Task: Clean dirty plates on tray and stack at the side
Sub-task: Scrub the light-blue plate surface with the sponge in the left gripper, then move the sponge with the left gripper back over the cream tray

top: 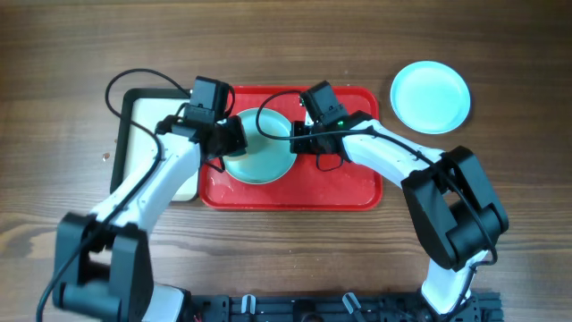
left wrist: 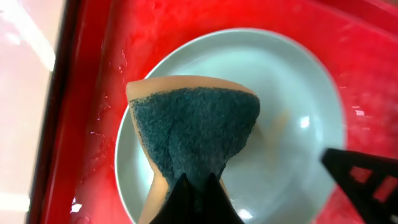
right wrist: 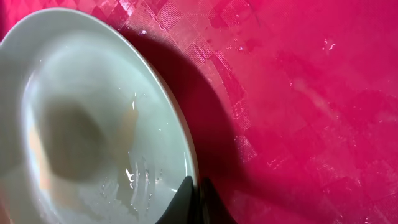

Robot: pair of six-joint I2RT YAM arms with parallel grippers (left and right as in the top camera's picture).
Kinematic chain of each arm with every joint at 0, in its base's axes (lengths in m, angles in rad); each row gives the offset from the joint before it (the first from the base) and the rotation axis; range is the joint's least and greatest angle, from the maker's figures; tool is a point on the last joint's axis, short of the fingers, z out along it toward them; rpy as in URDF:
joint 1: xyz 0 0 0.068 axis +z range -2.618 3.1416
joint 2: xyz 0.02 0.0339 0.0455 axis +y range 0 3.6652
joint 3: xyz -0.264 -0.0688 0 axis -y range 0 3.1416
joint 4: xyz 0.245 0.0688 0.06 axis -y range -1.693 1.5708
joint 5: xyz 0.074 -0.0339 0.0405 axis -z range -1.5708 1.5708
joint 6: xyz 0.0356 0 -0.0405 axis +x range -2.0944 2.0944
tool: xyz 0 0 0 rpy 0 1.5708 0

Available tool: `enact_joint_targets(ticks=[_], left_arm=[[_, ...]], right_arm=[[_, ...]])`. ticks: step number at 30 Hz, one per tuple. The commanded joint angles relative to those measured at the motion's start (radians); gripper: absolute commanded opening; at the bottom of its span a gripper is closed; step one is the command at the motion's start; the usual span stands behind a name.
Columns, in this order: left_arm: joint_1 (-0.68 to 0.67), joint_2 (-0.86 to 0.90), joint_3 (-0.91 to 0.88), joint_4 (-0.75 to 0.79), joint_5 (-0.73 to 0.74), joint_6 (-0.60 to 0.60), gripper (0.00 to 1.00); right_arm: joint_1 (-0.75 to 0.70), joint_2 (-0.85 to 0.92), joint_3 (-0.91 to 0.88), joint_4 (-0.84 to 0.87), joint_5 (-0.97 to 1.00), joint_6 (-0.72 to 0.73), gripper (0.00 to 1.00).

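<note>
On the tray (top: 357,192), left of its centre: plate (top: 259,156). The left gripper (left wrist: 198,179) clenched the sponge (left wrist: 193,130), over plate's left edge. The right gripper (right wrist: 196,185) pinched plate's right rim, likely steadying. A second plate (top: 430,97) lay off tray's far right corner.

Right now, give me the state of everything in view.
Tray plate: wet, faint yellowish smear, rim pinched.
Sponge: folded, green side up, over the tray plate.
Left gripper: shut on sponge.
Right gripper: shut on tray plate.
Tray: wet.
Side plate: flat on table, off the tray.
</note>
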Motion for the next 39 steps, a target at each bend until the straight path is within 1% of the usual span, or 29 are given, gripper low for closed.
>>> enact_joint_targets(ticks=[1, 5, 13, 17, 22, 24, 26, 29, 31, 32, 33, 35, 37, 39], left_arm=[[0.002, 0.085, -0.012, 0.016, 0.003, -0.019, 0.04], [0.002, 0.148, -0.012, 0.055, 0.086, -0.018, 0.04], [0.002, 0.167, -0.011, 0.163, 0.392, -0.017, 0.04], [0.016, 0.118, -0.01, 0.167, 0.442, -0.017, 0.04], [0.068, -0.041, -0.01, 0.168, 0.449, -0.011, 0.04], [0.103, -0.102, -0.01, 0.161, 0.447, 0.01, 0.04], [0.15, -0.149, -0.01, 0.14, 0.416, 0.013, 0.04], [0.24, -0.188, -0.01, 0.061, 0.324, 0.014, 0.04], [0.305, -0.19, -0.01, -0.006, 0.237, 0.042, 0.04], [0.353, -0.187, -0.01, -0.06, 0.156, 0.071, 0.04], [0.377, -0.186, -0.01, -0.087, 0.104, 0.076, 0.04], [0.416, -0.183, -0.01, -0.129, 0.013, 0.111, 0.04], [0.442, -0.179, -0.011, -0.156, -0.048, 0.122, 0.04], [0.455, -0.174, -0.029, -0.148, -0.058, 0.15, 0.04]], right_arm=[[0.006, 0.013, -0.002, 0.005, -0.023, -0.009, 0.04], [0.006, 0.013, -0.002, 0.006, -0.023, -0.009, 0.04], [0.006, 0.013, -0.002, 0.006, -0.022, -0.009, 0.04], [0.006, 0.013, -0.002, 0.005, -0.022, -0.01, 0.04], [0.006, 0.013, -0.002, 0.005, -0.022, -0.01, 0.04], [0.006, 0.013, -0.002, 0.005, -0.022, -0.01, 0.04], [0.006, 0.013, -0.002, 0.005, -0.022, -0.01, 0.04], [0.006, 0.013, -0.002, 0.005, -0.022, -0.01, 0.04], [0.006, 0.013, -0.002, 0.006, -0.022, -0.01, 0.04], [0.006, 0.013, -0.002, 0.006, -0.022, -0.01, 0.04], [0.006, 0.013, -0.002, 0.006, -0.022, -0.01, 0.04], [0.006, 0.013, -0.002, 0.009, -0.022, -0.009, 0.04], [0.006, 0.013, -0.002, 0.016, -0.022, -0.01, 0.04], [0.006, 0.013, -0.002, 0.021, -0.022, -0.009, 0.04]])
